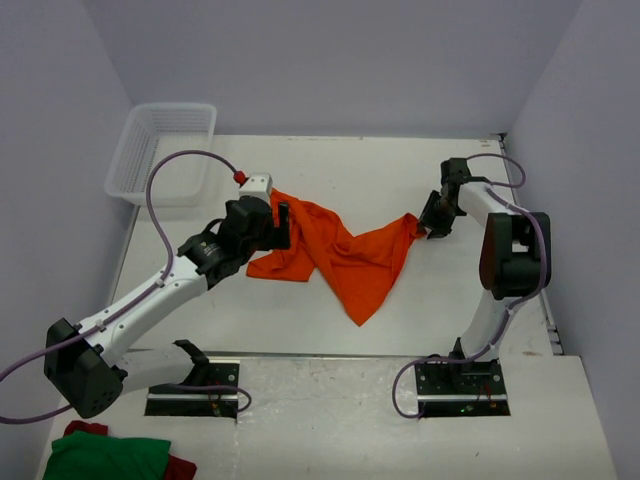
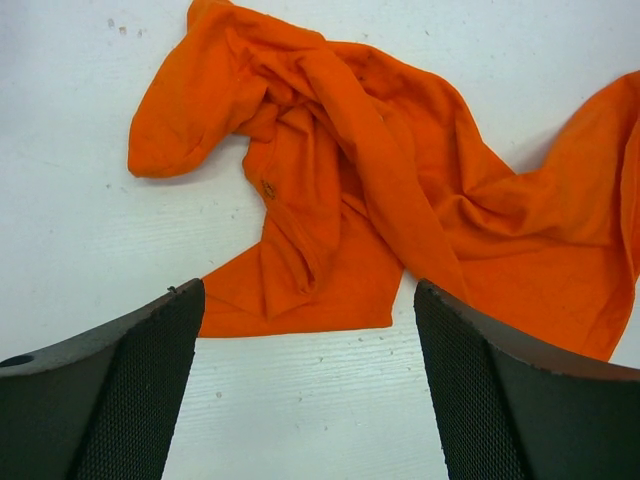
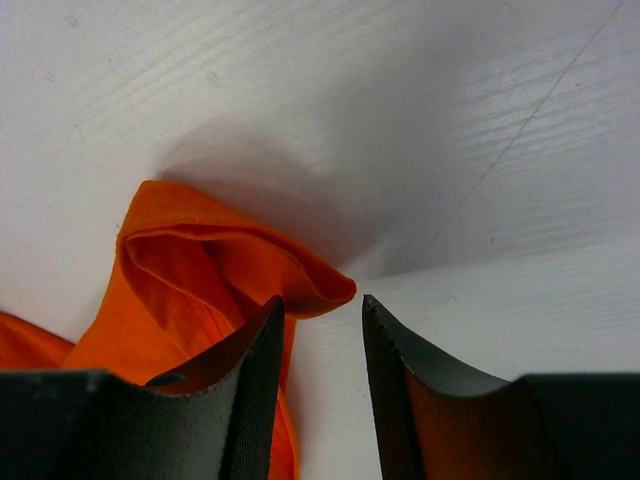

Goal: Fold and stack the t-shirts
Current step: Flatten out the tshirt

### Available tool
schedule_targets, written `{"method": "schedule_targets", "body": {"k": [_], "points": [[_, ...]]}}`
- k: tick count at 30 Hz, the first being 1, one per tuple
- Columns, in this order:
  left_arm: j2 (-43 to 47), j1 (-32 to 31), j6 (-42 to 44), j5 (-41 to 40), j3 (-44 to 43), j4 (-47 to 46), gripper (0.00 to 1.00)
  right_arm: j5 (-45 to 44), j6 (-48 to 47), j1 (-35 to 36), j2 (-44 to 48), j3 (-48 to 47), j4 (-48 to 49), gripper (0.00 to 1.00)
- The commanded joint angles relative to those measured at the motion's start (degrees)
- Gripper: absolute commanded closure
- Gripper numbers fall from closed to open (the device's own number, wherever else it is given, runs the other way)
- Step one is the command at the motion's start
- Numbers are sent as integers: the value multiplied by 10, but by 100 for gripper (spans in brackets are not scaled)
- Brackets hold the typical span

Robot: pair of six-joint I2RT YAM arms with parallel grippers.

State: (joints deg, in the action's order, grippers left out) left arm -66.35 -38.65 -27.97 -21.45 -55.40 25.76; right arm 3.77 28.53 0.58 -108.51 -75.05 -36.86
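Right gripper [image 3: 322, 300], jaws narrowly apart at the edge of the t-shirt [image 1: 340, 255], likely needed a deeper bite; left gripper [image 2: 307, 290] gaped wide.

Top external: I'm looking down from above and behind the arms [image 1: 150, 295], far enough to hold the whole table [image 1: 420, 180].
Left wrist: near, facing down past the left gripper [image 2: 305, 300] onto the t-shirt [image 2: 400, 220].
Right wrist: nearest (almost on the table), past the right gripper [image 3: 322, 300].
Shared: the t-shirt, in all three.
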Motion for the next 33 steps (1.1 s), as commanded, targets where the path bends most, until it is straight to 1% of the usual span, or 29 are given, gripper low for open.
{"method": "schedule_targets", "body": {"k": [1, 4, 12, 16, 17, 18, 19, 21, 22, 24, 25, 28, 33], "points": [[17, -1, -7, 4, 0, -4, 14, 28, 13, -3, 0, -2, 21, 61], [20, -2, -6, 6, -1, -3, 14, 35, 13, -2, -7, -11, 16, 60], [26, -1, -2, 7, -2, 2, 14, 35, 19, -3, -25, -38, 2, 60], [28, -2, -2, 11, 1, 3, 14, 31, 21, -3, -28, -43, 0, 63], [28, -1, -2, 11, 3, 3, 13, 32, 22, -3, -29, -46, 0, 65], [29, -1, -2, 11, 5, 3, 13, 32, 23, -3, -30, -47, 0, 72], [29, -1, -2, 10, 6, 3, 13, 32, 24, -3, -31, -48, 0, 75], [27, -1, -2, 10, 10, 3, 13, 33, 28, -3, -34, -53, -1, 77], [26, -1, -2, 10, 13, 3, 13, 33, 28, -2, -35, -54, -1, 86], [25, -1, -7, 5, 20, 3, 13, 13, 33, -3, -29, -54, 2, 98], [24, -1, -10, 2, 24, 3, 12, 8, 34, -3, -26, -52, 5, 100], [10, -1, -18, -8, 38, 5, 12, 4, 30, -3, -12, -49, 11, 100], [-23, -2, -69, -25, 72, 7, 11, -3, 9, 6, 1, -65, 4, 100]]}}
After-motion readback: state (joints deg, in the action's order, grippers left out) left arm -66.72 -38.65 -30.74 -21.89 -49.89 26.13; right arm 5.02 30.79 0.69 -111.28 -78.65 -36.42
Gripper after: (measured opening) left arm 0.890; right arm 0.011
